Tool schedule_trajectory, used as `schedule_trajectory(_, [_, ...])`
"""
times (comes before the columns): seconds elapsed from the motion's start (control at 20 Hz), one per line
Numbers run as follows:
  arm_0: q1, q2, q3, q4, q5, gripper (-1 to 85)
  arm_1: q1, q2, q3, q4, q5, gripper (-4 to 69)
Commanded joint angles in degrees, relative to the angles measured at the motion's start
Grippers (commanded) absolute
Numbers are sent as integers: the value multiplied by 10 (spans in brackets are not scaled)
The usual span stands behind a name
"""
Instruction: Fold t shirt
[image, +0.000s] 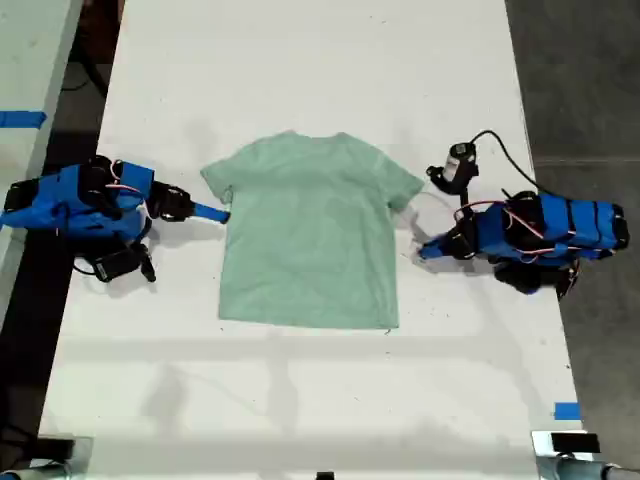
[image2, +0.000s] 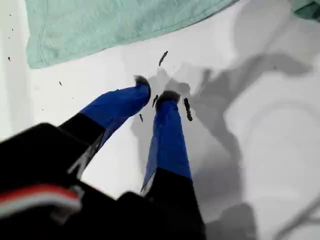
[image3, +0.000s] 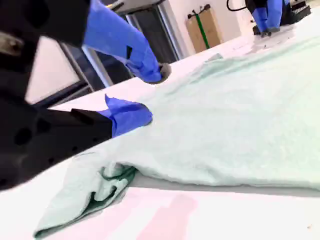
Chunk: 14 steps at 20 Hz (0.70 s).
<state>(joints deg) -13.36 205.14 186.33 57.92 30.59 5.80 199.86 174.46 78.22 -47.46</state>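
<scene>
The pale mint-green short-sleeved fabric t shirt (image: 310, 235) lies flat and spread out in the middle of the long white surface (image: 300, 80), round neck toward the far end and hem toward the near end in the exterior view. The sleeve on the exterior view's left is bunched into a small fold, plain in my second wrist view.

The blue arm on the exterior view's left lies low and stretched toward that sleeve. It carries my second gripper (image3: 152, 95), spread wide. The lower jaw hovers above the cloth beside the bunched fold and the upper jaw is lifted clear, so nothing is pinched.

The blue arm on the exterior view's right also reaches low toward the shirt. My first gripper (image2: 155, 90) points down at bare surface just beside the shirt's edge, under the sleeve on that side, and is apart from the cloth. Its tips are drawn close with only a narrow gap (it may be nearly closed; the angle is steep), and they hold nothing.

A few small black marks (image2: 187, 109) dot the surface around those tips. A black cable (image: 495, 140) loops beside that arm, and a strip of blue tape (image: 567, 410) sits at the surface's near corner on the exterior view's right.
</scene>
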Motion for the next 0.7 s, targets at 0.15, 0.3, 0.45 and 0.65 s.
schedule_trajectory(0.15, [-282, 9, 21, -113, -14, -3, 83, 9, 20, 13, 365, 10])
schedule_trajectory(0.3, [-302, 9, 21, -111, -39, -3, 73, 9, 19, 14, 382, 10])
schedule_trajectory(0.45, [-255, 9, 10, -105, -69, -3, 54, 4, -3, 18, 387, 10])
schedule_trajectory(0.65, [-264, 9, 6, -81, -69, -3, -91, -338, -165, -72, 597, 9])
